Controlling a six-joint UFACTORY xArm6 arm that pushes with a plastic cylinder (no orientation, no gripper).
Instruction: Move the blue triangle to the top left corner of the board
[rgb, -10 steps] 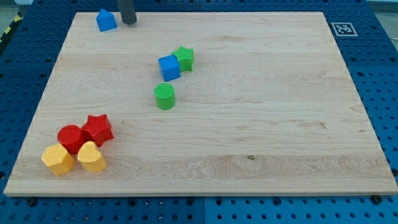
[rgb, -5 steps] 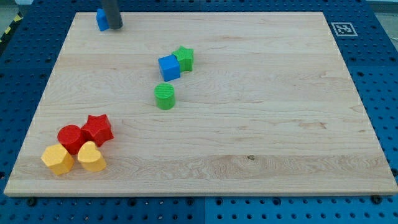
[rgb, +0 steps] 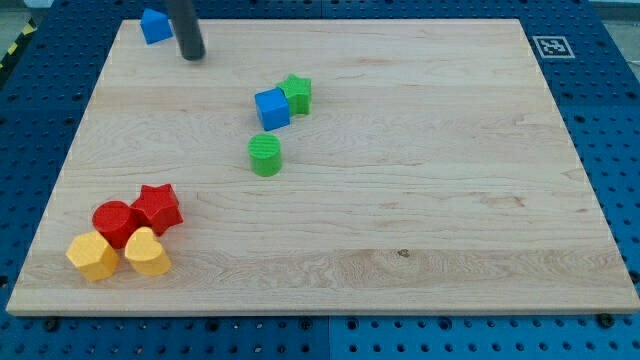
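Note:
The blue triangle lies in the board's top left corner, close to the top edge. My tip stands on the board just to the right of and below it, with a small gap between them. The rod rises out of the view's top.
A blue cube touches a green star near the board's upper middle, with a green cylinder below them. At the bottom left a red cylinder, a red star, a yellow hexagon and a yellow heart cluster together.
My tip moved left against the blue triangle and pushed it up and left toward the corner, then drew back down and right. The other blocks have not moved.

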